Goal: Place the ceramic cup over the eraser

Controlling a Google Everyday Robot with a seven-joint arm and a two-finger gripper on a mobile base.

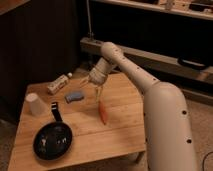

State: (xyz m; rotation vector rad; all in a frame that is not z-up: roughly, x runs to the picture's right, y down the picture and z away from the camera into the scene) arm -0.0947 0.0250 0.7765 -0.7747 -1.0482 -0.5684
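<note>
Camera view: the hand (pixel 98 93) hangs over the surface (pixel 120 131), fingers apart and empty, its blurred tips well above the carrot (pixel 103 114). The ceramic cup (pixel 34 104) stands near the left edge, apart from the eraser (pixel 75 96). The arm hides the surface's right end.

The one view looks down from high up beside the robot's own body, facing forward along its white arm (pixel 134 71) onto the wooden bench (pixel 122 127) at middling range. The tool (pixel 98 94) hangs above the bench's middle, left of frame centre.
</note>
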